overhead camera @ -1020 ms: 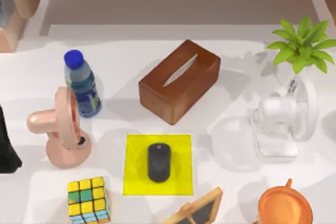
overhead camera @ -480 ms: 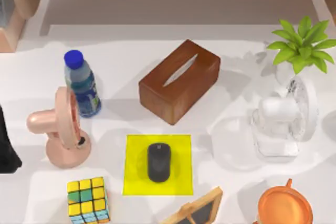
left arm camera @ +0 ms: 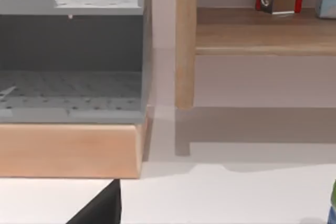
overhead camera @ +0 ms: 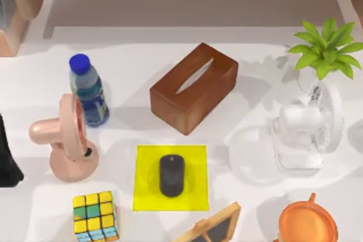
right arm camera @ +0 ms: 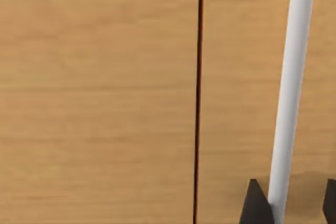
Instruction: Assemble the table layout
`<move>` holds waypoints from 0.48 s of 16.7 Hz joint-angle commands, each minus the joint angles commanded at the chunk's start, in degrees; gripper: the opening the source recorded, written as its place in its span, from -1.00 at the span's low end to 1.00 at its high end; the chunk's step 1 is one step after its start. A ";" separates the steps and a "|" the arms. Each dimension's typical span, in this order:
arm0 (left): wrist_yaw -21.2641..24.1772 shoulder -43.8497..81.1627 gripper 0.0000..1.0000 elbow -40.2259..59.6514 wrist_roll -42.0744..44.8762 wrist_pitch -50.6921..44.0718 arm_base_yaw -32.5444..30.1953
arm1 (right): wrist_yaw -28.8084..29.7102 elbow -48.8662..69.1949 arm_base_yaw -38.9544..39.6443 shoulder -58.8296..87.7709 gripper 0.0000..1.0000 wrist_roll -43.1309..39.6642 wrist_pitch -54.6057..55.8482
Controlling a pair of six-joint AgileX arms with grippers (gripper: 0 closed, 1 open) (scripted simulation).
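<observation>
**Both arms off to the side, table fully laid out**

Left claw is just a dark shape at the left edge of the top view — can't tell how its fingers sit. In the right wrist view, the right claw has two dark fingertips spread apart around a white bar, against wood panelling. The white table fills the frame; lower centre sits a black mouse on a yellow mat, with a brown tissue box above it.
</observation>
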 joint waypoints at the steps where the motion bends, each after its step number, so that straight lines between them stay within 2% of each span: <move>1: 0.00 0.00 1.00 0.00 0.00 0.00 0.00 | 0.00 0.00 0.00 0.00 0.36 0.00 0.00; 5: 0.00 0.00 1.00 0.00 0.00 0.00 0.00 | 0.00 0.00 0.00 0.00 0.96 0.00 0.00; 8: 0.00 0.00 1.00 0.00 0.00 0.00 0.00 | 0.00 0.00 0.00 0.00 1.00 0.00 0.00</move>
